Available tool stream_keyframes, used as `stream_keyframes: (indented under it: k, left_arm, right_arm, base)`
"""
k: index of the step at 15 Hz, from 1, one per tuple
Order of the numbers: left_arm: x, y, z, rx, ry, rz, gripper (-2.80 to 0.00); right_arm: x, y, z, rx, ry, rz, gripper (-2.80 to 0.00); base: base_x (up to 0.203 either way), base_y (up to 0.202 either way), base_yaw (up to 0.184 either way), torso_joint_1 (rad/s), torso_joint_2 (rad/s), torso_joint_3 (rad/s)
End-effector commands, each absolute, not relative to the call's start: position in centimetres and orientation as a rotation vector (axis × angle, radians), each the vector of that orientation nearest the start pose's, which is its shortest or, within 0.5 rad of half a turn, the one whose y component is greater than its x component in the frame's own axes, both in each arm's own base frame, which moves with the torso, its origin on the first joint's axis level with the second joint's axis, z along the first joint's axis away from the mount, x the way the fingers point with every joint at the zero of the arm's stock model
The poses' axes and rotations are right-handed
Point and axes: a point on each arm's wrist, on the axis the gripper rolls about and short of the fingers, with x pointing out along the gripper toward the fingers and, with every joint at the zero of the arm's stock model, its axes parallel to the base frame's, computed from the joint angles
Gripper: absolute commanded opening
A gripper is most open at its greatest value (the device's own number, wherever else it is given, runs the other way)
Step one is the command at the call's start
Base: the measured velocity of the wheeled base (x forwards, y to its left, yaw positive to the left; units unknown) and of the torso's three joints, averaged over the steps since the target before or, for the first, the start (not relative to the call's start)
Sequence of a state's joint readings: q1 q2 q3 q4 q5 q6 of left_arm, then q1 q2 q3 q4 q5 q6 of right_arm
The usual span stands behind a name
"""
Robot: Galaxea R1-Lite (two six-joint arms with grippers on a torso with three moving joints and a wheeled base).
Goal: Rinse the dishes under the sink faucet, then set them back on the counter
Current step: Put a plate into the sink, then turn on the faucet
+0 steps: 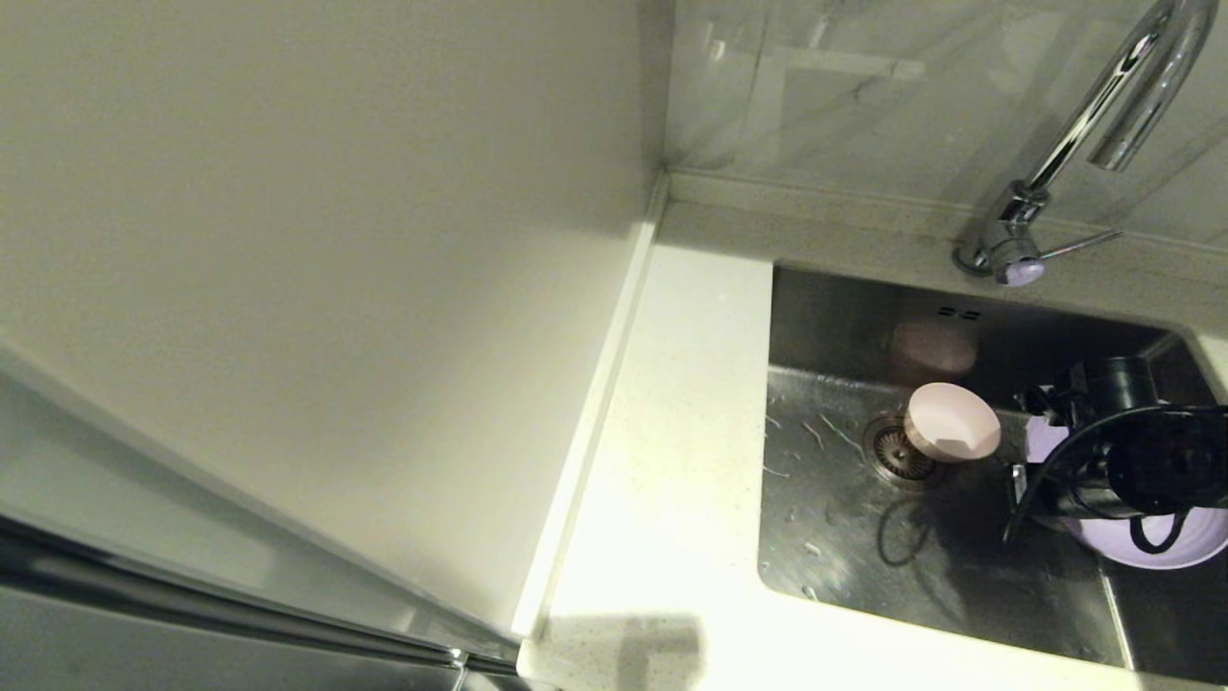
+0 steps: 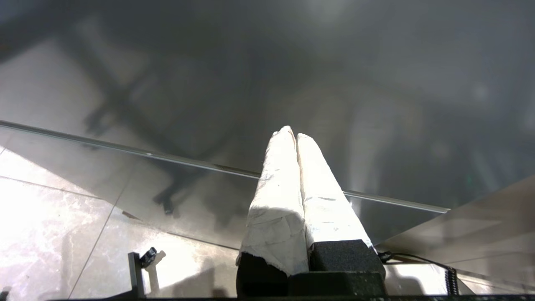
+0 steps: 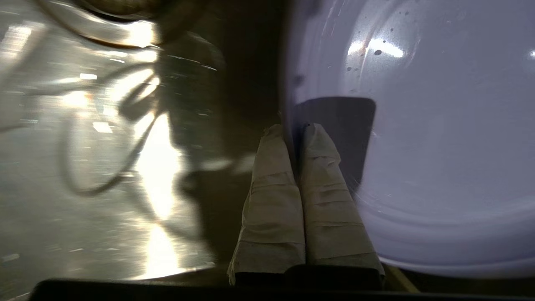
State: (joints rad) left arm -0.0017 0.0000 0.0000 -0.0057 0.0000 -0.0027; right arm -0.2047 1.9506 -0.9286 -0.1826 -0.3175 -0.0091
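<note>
The right gripper [image 3: 292, 127], its taped fingers pinched shut on the rim of the matte lilac plate [image 3: 439, 146], sits at three o'clock in the brushed steel sink [image 1: 844, 537]. A round pink bowl [image 1: 952, 422] stands upright by the drain, under the chrome gooseneck faucet [image 1: 1084, 125]. The speckled white counter [image 1: 672, 461] lies at nine o'clock of the sink; the left gripper [image 2: 296, 136] hangs closed and empty over glossy floor tiles [image 2: 50, 217].

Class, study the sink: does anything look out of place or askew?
No. The pink bowl stands upright by the drain in the sink. The right tool is shut on the rim of the lilac plate.
</note>
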Motion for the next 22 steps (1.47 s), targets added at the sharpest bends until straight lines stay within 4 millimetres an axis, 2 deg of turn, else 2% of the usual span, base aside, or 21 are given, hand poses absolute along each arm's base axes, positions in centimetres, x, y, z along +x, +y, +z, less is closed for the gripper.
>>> stream_keyframes:
  k: [1,5,12,16,22]
  left_arm:
    - [-2.3,0.0,7.5,-0.003,-0.003,-0.002,-2.8]
    - [-2.3,0.0,7.5,-0.003,-0.003,-0.002,-2.8]
    - [-2.3,0.0,7.5,-0.003,-0.003,-0.002,-2.8]
    - [-2.3,0.0,7.5,-0.003,-0.003,-0.002,-2.8]
    - [-2.3,0.0,7.5,-0.003,-0.003,-0.002,-2.8]
  right_arm:
    - [32.1,-7.3,8.8,-0.055,0.863,-0.477,-2.8]
    - [30.8,-6.8,7.9,-0.062,0.873,-0.469,-2.8]
    - [29.9,-6.2,8.6,-0.072,0.865,-0.455,-2.8]
    - [29.0,-6.0,11.4,-0.068,0.769,-0.461,-2.8]
    - [26.6,-5.8,15.8,-0.07,0.624,-0.475,-2.8]
  base:
    - [0.0,0.0,0.0,0.0,0.0,0.0]
    - [0.0,0.0,0.0,0.0,0.0,0.0]
    - [0.0,0.0,0.0,0.0,0.0,0.0]
    - [0.0,0.0,0.0,0.0,0.0,0.0]
    - [0.0,0.0,0.0,0.0,0.0,0.0]
